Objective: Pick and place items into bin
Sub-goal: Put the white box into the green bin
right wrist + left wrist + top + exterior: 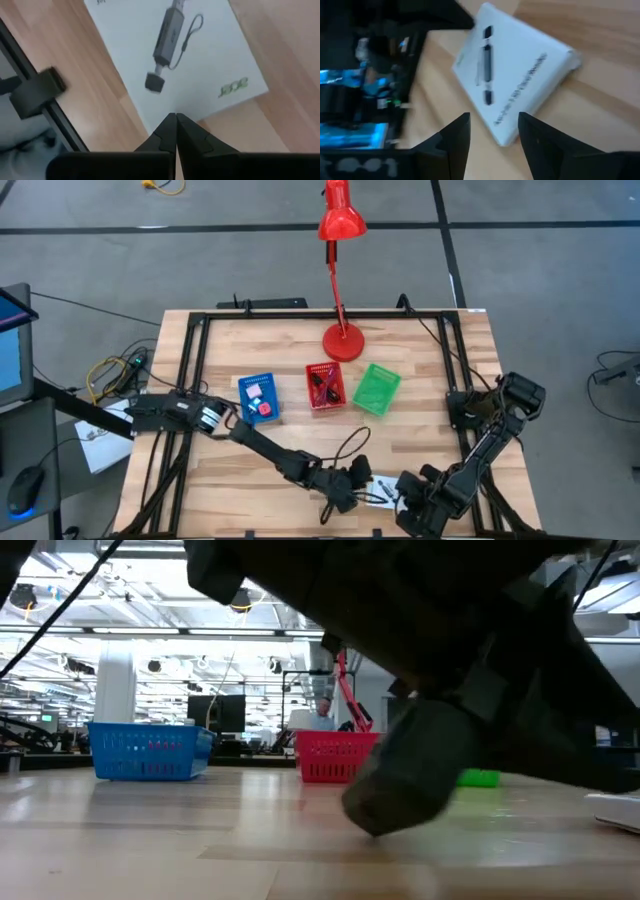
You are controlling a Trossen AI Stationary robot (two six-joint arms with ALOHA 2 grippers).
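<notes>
Both arms reach to the near edge of the worktop (250, 480), meeting over the white card (175, 55), which lies flat between them. The left hand (492, 132) hovers at the card's edge, fingers parted and empty. The right hand (175, 125) is clenched, fingertips together, grasping nothing. Blue bin (258, 397), red bin (324, 386) and green bin (377, 389) stand mid-worktop.
</notes>
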